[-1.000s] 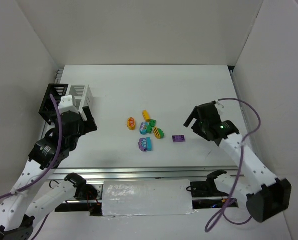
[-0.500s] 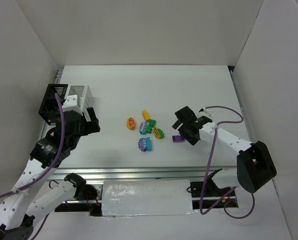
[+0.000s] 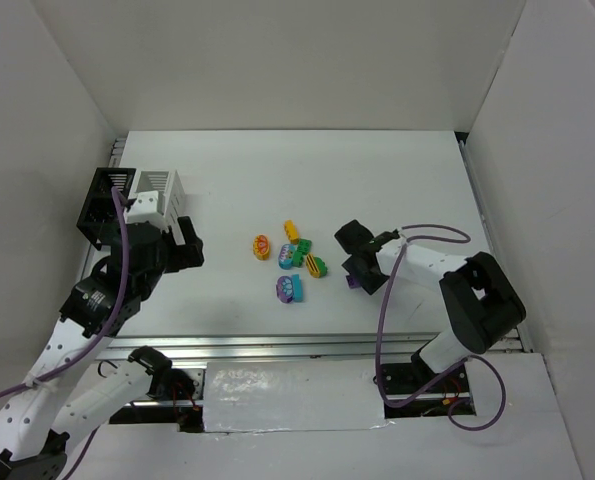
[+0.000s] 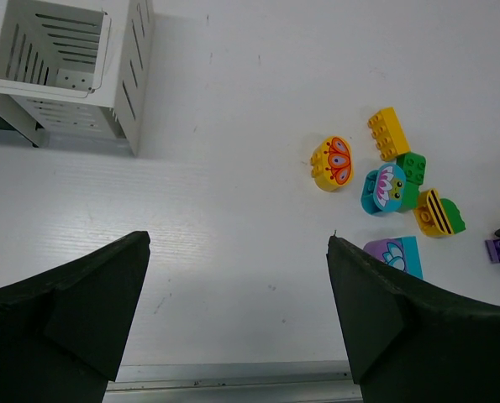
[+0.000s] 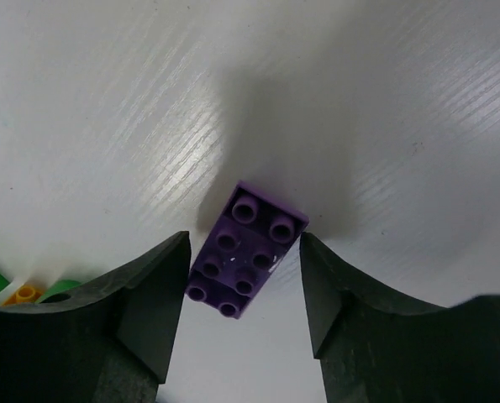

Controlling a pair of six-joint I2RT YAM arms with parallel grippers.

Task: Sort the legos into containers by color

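Note:
A small purple lego (image 5: pixel 245 252) lies flat on the white table, studs up and turned diagonally. My right gripper (image 5: pixel 244 243) is down over it, one finger against each of two opposite corners. From above, that gripper (image 3: pixel 357 268) hides most of the brick. The other legos are clustered mid-table: orange (image 3: pixel 262 246), yellow (image 3: pixel 291 231), green (image 3: pixel 303 248), teal (image 3: pixel 289 256), a yellow-green one (image 3: pixel 316 266) and a purple-teal one (image 3: pixel 290 288). The white container (image 3: pixel 162 185) and black container (image 3: pixel 105 195) stand together at the far left. My left gripper (image 3: pixel 187 245) hovers open near them, empty (image 4: pixel 238 243).
The left wrist view shows the white bin (image 4: pixel 136 84) at upper left and the lego cluster at right, with the orange piece (image 4: pixel 332 163) nearest. White walls enclose the table on three sides. A metal rail (image 3: pixel 297 350) runs along the near edge.
My right arm swung left and dropped onto the purple lego, and its jaws narrowed around it. The left arm shifted slightly right, still open.

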